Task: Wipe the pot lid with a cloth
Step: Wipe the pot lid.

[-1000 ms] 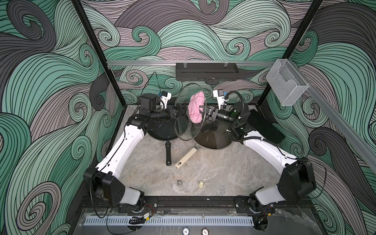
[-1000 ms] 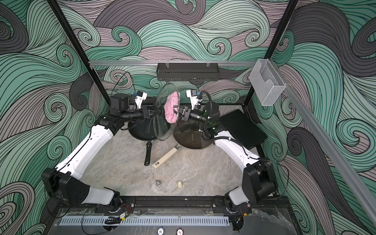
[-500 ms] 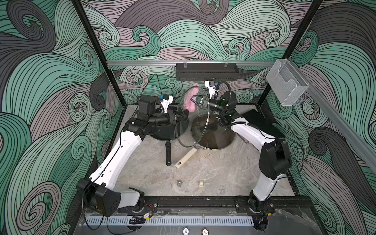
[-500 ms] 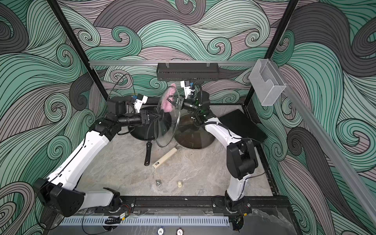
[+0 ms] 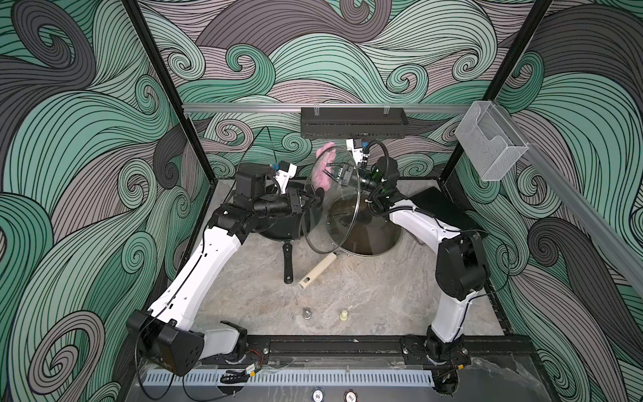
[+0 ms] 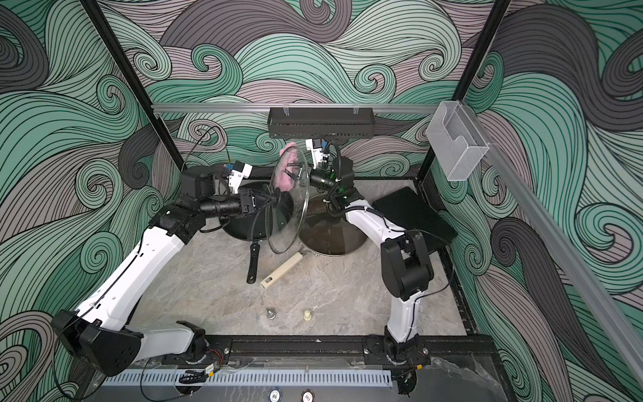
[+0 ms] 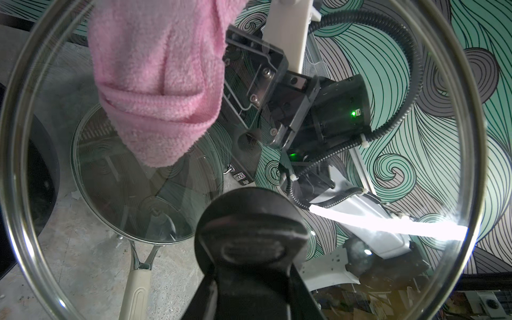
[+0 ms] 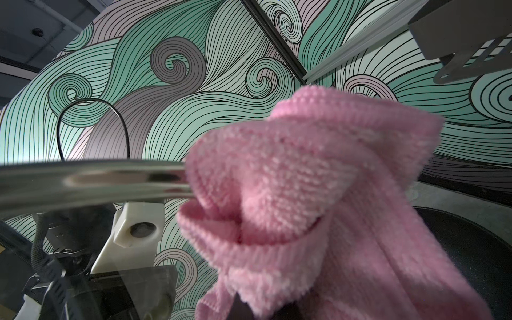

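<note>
The glass pot lid (image 5: 335, 222) (image 6: 283, 226) stands on edge above the pans. My left gripper (image 5: 316, 198) (image 6: 275, 199) is shut on its black knob (image 7: 250, 235). Both top views show the pink cloth (image 5: 320, 170) (image 6: 282, 172) bunched in my shut right gripper (image 5: 330, 170) (image 6: 289, 170), against the lid's upper part on the side away from the knob. The left wrist view shows the cloth (image 7: 158, 83) through the glass. The right wrist view has the cloth (image 8: 318, 207) lapping over the lid's steel rim (image 8: 97, 180) and covering the fingers.
A black frying pan (image 5: 278, 226) lies below the left gripper. Beside it sits a steel pan (image 5: 372, 233) with a cream handle (image 5: 316, 269). A black mat (image 5: 442, 209) lies at the right, two small knobs (image 5: 307, 313) near the front, and a black shelf (image 5: 353, 121) hangs on the back wall.
The right gripper has carried the cloth from the middle of the lid up to its upper rim, its arm folding back. The left arm has shifted the lid slightly.
</note>
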`<state>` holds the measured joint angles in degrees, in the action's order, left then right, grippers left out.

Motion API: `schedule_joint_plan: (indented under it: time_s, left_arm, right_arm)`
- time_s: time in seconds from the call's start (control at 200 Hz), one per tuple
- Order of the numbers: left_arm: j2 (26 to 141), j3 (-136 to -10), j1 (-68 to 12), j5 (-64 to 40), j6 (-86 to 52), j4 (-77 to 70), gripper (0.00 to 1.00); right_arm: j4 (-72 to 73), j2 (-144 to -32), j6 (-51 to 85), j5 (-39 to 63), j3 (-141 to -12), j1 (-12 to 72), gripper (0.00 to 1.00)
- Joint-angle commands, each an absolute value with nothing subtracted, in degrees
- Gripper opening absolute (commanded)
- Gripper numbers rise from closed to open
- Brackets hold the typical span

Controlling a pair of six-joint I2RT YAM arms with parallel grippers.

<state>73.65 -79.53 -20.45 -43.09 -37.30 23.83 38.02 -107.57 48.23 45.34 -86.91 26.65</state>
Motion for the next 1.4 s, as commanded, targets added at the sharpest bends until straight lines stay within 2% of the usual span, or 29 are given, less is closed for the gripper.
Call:
schedule_joint_plan:
  time_s: [0.0, 0.46, 0.74, 0.891, 1.071, 1.396]
  left_arm:
    - [71.7, -86.4, -22.5, -50.9, -36.8, 13.8, 0.00]
    - [74.9, -89.9, -22.6, -44.0, -36.3, 11.8, 0.00]
    - [78.4, -90.5, -22.2, -36.0, -33.0, 13.7, 0.00]
    - [79.0, -90.3, -21.9, -35.6, -32.8, 14.4, 0.00]
    - [77.5, -88.3, -21.9, -36.3, -33.1, 15.2, 0.00]
    - [73.3, -85.2, -22.0, -41.0, -34.0, 16.6, 0.00]
  right_arm:
    - [40.2, -108.6, 48.9, 45.4, -85.8, 29.0, 0.00]
    - [48.6, -108.9, 55.6, 45.8, -79.3, 32.2, 0.00]
    - [52.4, -102.1, 57.4, 45.0, -69.2, 34.8, 0.00]
    - [51.4, -96.6, 56.2, 43.8, -64.5, 34.8, 0.00]
    - [43.5, -91.8, 51.3, 42.3, -64.6, 34.5, 0.00]
    - [39.4, -92.6, 48.6, 43.0, -70.7, 31.7, 0.00]
